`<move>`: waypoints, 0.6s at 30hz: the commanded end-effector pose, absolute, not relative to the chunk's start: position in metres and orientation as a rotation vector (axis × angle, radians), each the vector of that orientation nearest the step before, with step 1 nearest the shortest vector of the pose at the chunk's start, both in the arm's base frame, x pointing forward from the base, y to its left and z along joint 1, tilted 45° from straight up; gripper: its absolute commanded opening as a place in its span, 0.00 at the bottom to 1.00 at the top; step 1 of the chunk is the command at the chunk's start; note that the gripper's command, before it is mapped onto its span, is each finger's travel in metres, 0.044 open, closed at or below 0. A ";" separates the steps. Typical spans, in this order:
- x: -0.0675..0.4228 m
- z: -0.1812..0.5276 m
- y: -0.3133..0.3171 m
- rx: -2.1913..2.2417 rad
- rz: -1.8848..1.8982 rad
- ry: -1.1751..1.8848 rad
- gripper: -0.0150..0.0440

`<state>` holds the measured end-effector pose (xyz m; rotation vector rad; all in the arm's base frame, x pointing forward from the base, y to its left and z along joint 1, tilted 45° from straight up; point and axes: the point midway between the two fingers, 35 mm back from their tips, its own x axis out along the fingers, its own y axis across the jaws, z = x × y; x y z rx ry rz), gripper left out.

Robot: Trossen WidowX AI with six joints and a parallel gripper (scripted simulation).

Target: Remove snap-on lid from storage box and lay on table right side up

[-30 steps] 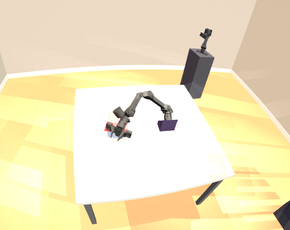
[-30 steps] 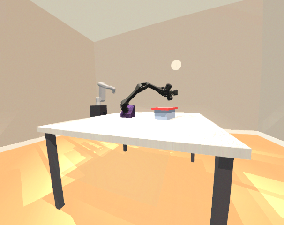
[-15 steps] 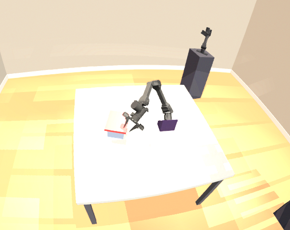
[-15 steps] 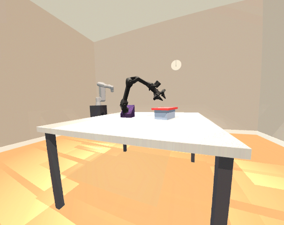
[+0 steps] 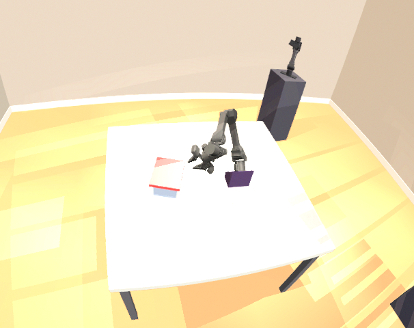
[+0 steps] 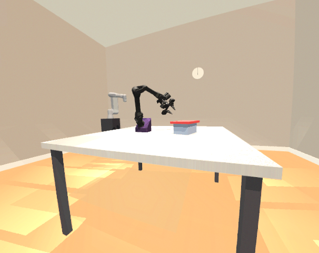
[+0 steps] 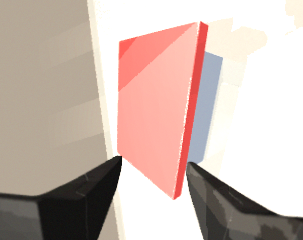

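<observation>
The red lid [image 5: 168, 173] [image 6: 185, 122] [image 7: 156, 95] sits level on top of the blue-grey storage box [image 5: 164, 192] [image 6: 185, 128] [image 7: 207, 110]. The box stands upright on the white table [image 5: 207, 229] [image 6: 154, 147]. My gripper [image 5: 191, 165] [image 6: 173, 112] [image 7: 154, 164] is partly open, with nothing between its fingers. It hangs above the level of the lid, beside the box on the arm-base side, and touches neither. In the wrist view the lid shows beyond the fingertips, and one long side of the box shows under its overhanging edge.
The arm stands on a purple base block [image 5: 240, 178] [image 6: 147, 124] to the right of the box in the top view. Another arm stands on a dark pedestal [image 5: 285, 102] behind the table. The exterior view shows a light grey arm [image 6: 114, 105] off the table.
</observation>
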<state>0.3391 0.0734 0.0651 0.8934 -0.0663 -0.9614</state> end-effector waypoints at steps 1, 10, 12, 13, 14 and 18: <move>0.337 0.066 0.072 0.882 -0.959 -0.072 0.65; 0.330 0.035 0.040 0.869 -0.957 -0.077 0.65; 0.328 0.031 0.036 0.868 -0.956 -0.079 0.65; 0.328 0.031 0.036 0.868 -0.956 -0.079 0.65; 0.328 0.031 0.036 0.868 -0.956 -0.079 0.65; 0.329 0.030 0.034 0.868 -0.958 -0.077 0.65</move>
